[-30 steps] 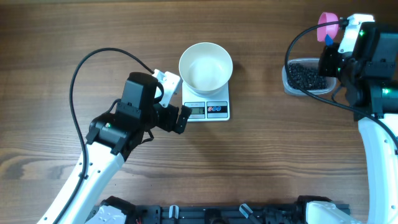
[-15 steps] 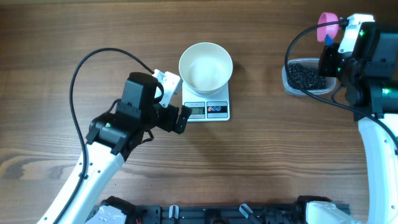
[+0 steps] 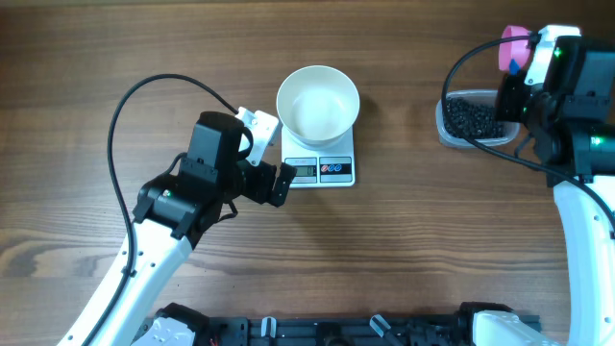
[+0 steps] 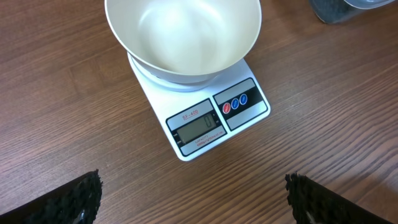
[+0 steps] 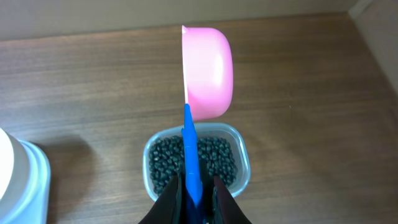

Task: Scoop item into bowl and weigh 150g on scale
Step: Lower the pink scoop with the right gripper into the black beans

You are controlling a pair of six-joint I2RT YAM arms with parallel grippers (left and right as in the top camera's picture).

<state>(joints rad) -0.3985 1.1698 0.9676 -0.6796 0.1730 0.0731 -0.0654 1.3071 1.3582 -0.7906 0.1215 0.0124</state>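
Observation:
The white bowl stands on the scale at mid-table, and nothing shows inside the bowl. My left gripper hovers just left of the scale, open wide, with bare wood between its fingertips. My right gripper is shut on the blue handle of the pink scoop. The scoop is turned on its side and held over the far side of the clear tub. The item, small black beans, fills that tub. The scoop's inside is hidden.
A black cable loops over the table left of the left arm. The right arm's cable curves past the tub's left side. Bare wood lies between the scale and the tub.
The right gripper has shifted slightly to the right with the pink scoop. The left arm, bowl and scale have not moved.

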